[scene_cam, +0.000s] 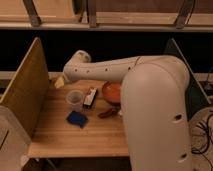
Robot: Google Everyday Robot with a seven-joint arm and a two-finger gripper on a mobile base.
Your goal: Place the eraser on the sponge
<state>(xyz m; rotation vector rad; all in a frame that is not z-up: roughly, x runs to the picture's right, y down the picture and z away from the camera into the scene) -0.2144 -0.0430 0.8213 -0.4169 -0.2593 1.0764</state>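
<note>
Found eraser (90,96) on table (75,142) betw. cup (75,100) & bowl (112,91), apart from sponge (77,119). Found gripper (71,76) back-left, above cup; can't tell grip. Could clip cup in tight approach, or slip off small sponge if set off-centre.

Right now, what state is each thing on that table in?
Eraser: lying flat on the table.
Sponge: flat, nothing on it.
Cup: upright.
Bowl: upright.
Gripper: hidden past the arm end, back left.
</note>
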